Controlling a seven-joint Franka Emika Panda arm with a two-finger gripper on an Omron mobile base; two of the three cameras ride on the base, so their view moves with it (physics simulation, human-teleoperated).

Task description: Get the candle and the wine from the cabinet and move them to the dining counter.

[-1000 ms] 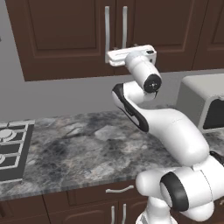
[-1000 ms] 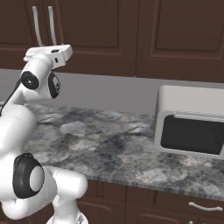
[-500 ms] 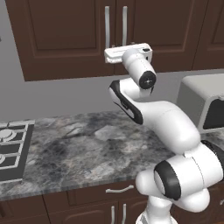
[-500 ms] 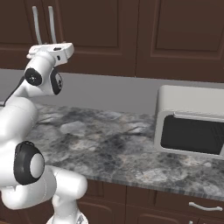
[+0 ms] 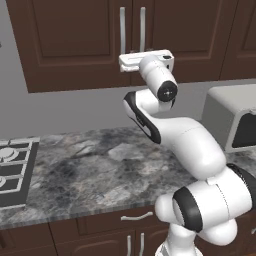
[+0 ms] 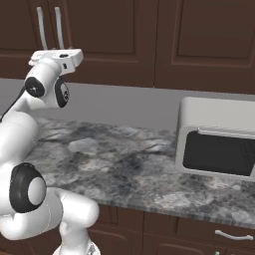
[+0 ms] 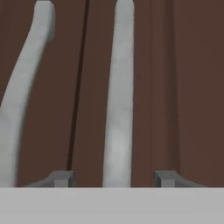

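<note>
The cabinet (image 5: 75, 40) is a dark brown wall unit and both its doors are shut, so the candle and the wine are hidden. My gripper (image 5: 142, 51) is raised against the doors at the lower end of the silver bar handles. In the hand view the right door's handle (image 7: 120, 96) runs up between my two fingertips (image 7: 61, 177), with a gap on either side. The gripper (image 7: 113, 177) is open around the bar and not touching it. The door seam (image 7: 78, 87) and the left door's handle (image 7: 22, 96) lie to the left. The dining counter is out of view.
Below the cabinet runs a grey marbled counter (image 5: 90, 170), with a stove (image 5: 12, 170) at its left end. A pale boxy oven with a dark window (image 6: 219, 144) stands on the counter at the right. Drawers with silver pulls (image 5: 135, 217) lie under the counter.
The hand has crept slightly upward and closer to the cabinet doors, and the arm's upper links have turned a little. The doors have stayed shut.
</note>
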